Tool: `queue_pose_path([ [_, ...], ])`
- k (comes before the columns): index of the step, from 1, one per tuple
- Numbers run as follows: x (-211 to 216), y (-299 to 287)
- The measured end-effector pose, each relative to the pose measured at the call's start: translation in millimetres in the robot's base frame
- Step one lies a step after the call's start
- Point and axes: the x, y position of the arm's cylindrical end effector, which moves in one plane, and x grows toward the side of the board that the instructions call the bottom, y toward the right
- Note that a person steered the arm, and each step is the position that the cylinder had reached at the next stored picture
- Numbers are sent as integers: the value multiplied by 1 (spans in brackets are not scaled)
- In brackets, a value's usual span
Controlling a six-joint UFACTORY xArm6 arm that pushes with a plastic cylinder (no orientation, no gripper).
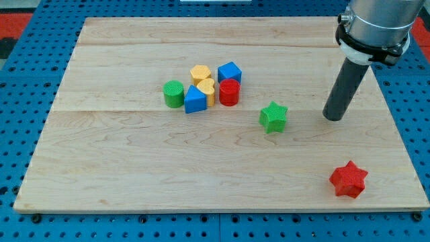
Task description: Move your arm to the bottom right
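My tip (332, 117) rests on the wooden board (134, 168) at the view's right, a little above mid-height. A green star block (273, 116) lies just left of the tip. A red star block (349, 179) lies below the tip near the bottom right corner. A cluster sits at the upper middle: a green cylinder (173, 93), a blue block (195, 100), a yellow heart block (206, 90), a yellow block (199, 72), a blue cube (229, 72) and a red cylinder (229, 92).
The board lies on a blue pegboard surface (20, 101). The arm's metal collar (373, 30) hangs above the board's top right corner.
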Motion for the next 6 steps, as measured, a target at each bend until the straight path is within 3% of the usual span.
queue_pose_path([
  [1,28,-24],
  [3,-13,-128],
  [4,-13,-136],
  [5,-13,-20],
  [6,58,84],
])
